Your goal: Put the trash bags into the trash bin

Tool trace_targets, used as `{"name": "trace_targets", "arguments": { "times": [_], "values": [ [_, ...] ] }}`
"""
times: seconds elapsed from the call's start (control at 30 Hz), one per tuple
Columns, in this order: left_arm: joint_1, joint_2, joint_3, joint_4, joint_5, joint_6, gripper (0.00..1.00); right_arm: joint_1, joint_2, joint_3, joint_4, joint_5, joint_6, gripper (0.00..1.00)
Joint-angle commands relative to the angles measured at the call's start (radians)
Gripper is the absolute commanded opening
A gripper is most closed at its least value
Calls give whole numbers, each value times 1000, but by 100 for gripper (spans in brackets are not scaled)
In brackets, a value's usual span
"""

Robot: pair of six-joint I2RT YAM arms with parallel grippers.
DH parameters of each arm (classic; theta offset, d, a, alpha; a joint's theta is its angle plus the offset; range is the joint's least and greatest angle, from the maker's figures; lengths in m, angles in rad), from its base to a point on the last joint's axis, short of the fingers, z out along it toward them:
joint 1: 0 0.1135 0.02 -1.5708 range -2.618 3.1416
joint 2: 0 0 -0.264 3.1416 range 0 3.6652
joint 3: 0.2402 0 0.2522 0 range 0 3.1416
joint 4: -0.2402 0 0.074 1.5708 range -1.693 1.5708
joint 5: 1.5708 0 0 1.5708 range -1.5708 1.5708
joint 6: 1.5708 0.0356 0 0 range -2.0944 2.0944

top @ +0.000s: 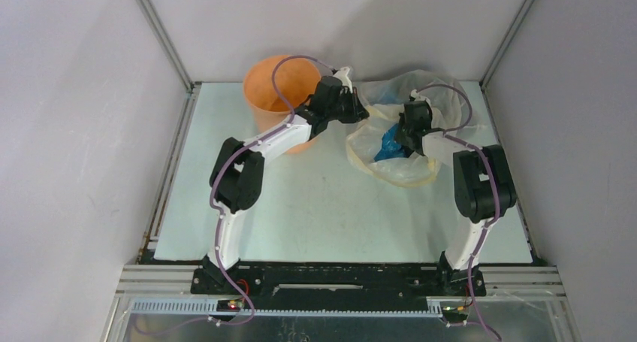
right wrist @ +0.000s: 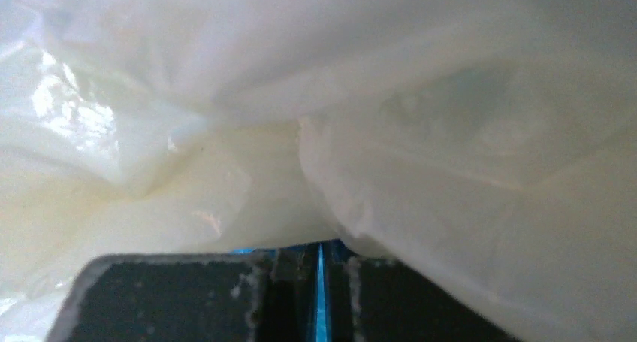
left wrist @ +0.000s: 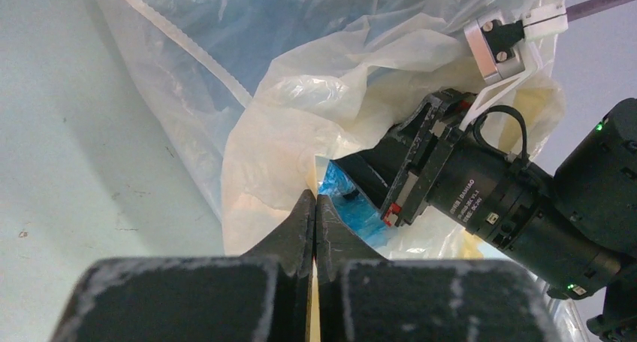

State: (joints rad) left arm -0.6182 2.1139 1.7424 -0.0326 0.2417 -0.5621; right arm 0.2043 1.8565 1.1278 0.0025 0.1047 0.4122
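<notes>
The trash bag (top: 387, 145), crumpled glossy blue film, lies inside the clear sack (top: 402, 173), pinched in the right pincer (right wrist: 319, 263) and mostly hidden by pale folds. The left pincer (left wrist: 315, 204) is pressed together at the sack's edge; whether it nips film is unclear. The orange trash bin (top: 263, 101) stands just to its left.

From the top camera, the left arm (top: 282, 139) is covering the orange trash bin's (top: 263, 86) wall around 5 o'clock. The clear sack (top: 398, 173) is veiling most of the blue trash bag (top: 388, 145) (only a crumpled patch is showing). The right gripper (right wrist: 319, 255) is being cut off at 6 o'clock of its wrist view, and blurred pale film is filling the rest. Whether the left gripper (left wrist: 314, 201) is pinching any film is proving impossible to tell.
</notes>
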Motion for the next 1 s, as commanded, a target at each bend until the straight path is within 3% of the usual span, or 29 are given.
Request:
{"name": "trace_targets", "arguments": {
  "times": [0.0,0.2,0.4,0.6,0.73,0.97],
  "values": [
    [7,-18,25,13,7,29,0,35,-82,37,-64,32,-12,0],
    [6,-60,-14,13,6,36,0,90,-290,-18,-137,75,-38,0],
    [5,-91,-45,0,12,32,0,99,-540,-114,-195,12,-40,0],
    [-7,-102,-52,-23,14,24,0,179,-744,-95,-261,-241,-141,0],
    [-21,-116,-60,-30,8,25,0,295,-831,-34,-336,-269,-189,0],
    [-25,-156,-91,-43,-7,36,2,371,-920,-23,-393,-423,-122,0]
  ]
}}
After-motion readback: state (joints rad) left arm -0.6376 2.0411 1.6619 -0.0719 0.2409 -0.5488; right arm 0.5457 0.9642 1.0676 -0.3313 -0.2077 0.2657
